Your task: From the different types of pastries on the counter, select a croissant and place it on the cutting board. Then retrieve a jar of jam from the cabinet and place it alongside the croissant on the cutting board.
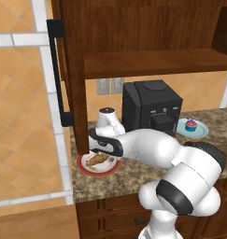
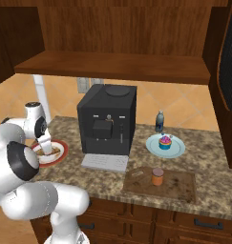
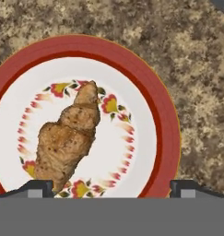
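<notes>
The golden-brown croissant lies on a round white plate with a red patterned rim at the left end of the granite counter. My gripper hangs open straight above it, fingertips wide apart, the left one over the croissant's lower end. From the base cameras the gripper hovers just over the croissant. The jar of jam stands upright on the wooden cutting board. The cupcake sits on a blue plate. The cabinet door stands open.
A black coffee machine stands mid-counter with a grey mat before it. A small dark bottle is behind the blue plate. The open door's lower edge and black bar handle hang well above and to the left of the red-rimmed plate.
</notes>
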Motion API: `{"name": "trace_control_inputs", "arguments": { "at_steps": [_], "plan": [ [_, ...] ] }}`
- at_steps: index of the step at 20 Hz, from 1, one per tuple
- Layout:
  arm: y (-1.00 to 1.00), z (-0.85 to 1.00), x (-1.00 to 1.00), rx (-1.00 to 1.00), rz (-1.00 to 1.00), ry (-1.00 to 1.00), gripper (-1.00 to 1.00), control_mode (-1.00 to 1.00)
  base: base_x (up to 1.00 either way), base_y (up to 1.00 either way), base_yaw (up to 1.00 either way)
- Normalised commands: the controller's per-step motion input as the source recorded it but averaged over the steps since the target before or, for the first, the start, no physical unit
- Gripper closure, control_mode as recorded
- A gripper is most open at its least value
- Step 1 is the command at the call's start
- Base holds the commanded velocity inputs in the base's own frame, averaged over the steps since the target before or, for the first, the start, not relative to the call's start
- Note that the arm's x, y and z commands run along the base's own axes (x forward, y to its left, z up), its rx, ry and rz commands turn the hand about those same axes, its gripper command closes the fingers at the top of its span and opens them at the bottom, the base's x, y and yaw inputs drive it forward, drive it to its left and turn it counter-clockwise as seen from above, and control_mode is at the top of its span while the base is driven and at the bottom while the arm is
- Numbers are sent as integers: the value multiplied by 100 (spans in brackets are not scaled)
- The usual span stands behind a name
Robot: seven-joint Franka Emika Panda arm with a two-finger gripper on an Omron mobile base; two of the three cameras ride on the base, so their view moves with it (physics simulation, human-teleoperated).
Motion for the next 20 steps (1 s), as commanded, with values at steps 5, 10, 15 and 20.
{"name": "trace_control_inputs", "arguments": {
  "at_steps": [5,10,15,20],
  "plan": [
    [3,-3,29,1,-7,0,-100,-100,0,0,0],
    [0,-3,42,1,-5,0,-100,-100,0,0,0],
    [14,-29,12,0,-4,0,-100,-100,0,0,0],
    [22,-27,0,0,-3,0,-100,-100,0,0,0]
  ]
}}
